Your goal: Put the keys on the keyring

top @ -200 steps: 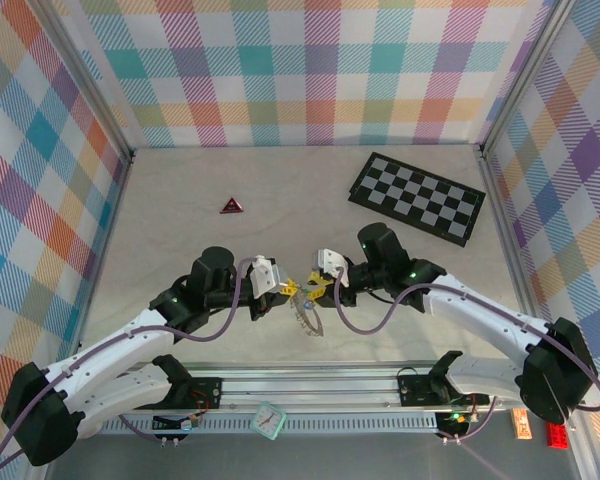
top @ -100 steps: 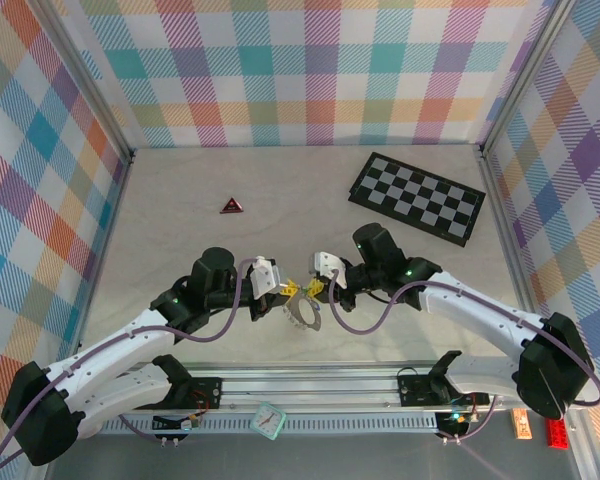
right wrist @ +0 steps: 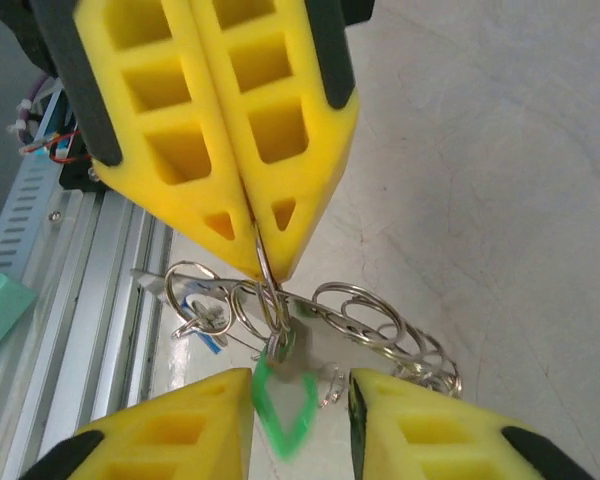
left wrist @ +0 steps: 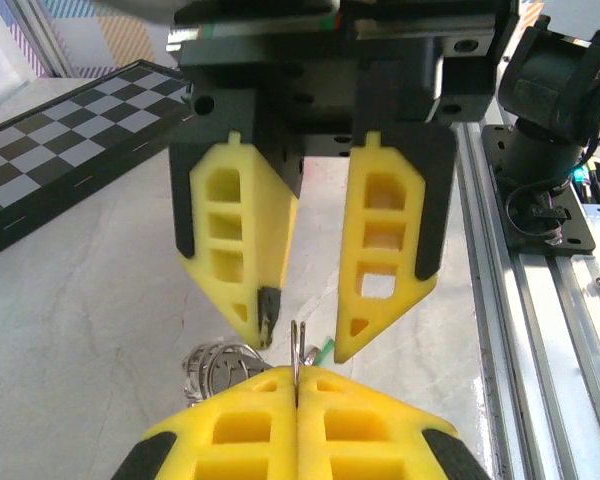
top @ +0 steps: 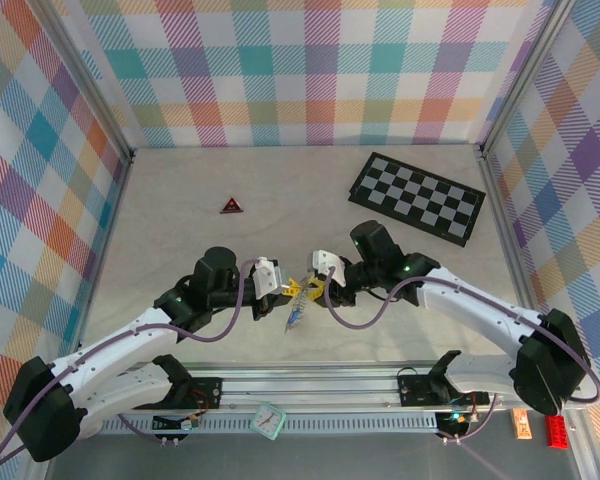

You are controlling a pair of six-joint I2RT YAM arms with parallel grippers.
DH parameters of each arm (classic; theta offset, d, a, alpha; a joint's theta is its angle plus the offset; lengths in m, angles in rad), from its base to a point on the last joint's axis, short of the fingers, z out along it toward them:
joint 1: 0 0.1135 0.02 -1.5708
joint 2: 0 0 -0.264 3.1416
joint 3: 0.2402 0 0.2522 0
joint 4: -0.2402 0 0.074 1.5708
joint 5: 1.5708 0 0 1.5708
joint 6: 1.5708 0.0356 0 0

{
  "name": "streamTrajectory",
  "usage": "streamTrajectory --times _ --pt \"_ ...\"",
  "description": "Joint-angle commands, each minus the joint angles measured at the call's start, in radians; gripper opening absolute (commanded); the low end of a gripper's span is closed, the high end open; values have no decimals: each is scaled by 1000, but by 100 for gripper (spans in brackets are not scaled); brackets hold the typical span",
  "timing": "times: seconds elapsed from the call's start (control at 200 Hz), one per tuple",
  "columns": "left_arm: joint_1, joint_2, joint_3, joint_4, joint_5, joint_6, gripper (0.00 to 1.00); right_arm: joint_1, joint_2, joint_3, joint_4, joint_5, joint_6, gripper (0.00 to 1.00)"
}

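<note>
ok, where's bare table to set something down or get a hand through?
Free: the tabletop between the red triangle and the chequered board, and the patch left of the triangle. Crowded: the near centre, where the left gripper, shut on the keyring, meets the open right gripper.

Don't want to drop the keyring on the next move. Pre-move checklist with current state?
1. Grip: left hand shut on the keyring, wire pinched at the tips: ok.
2. Opening: right hand open, fingers apart: ok.
3. Line-up: the two hands face each other, tips close: ok.
4. The green tag sits between the right hand's fingers; free of them: cannot tell, blurred.
5. Keyring hanging clear of the table: ok.
6. The chessboard lies well away from both arms: ok.
</note>
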Motion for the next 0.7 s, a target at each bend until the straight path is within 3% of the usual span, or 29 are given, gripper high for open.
streamTrajectory --times 0.0,0.24,0.375,0.51,0.695 --pt "-7 1 -19 77 31 14 0 -4 -47 -24 12 22 24 38" --pt "-8 -9 -46 114 29 -7 0 -17 -152 -98 78 88 81 39" --pt "-7 -12 -65 164 35 -36 0 -19 -221 -167 219 17 101 34" --pt "-7 -12 -81 205 40 -60 0 -19 -187 -162 292 -78 140 32" --pt "-6 -13 -88 224 46 -71 0 -18 -113 -139 319 -91 151 32"
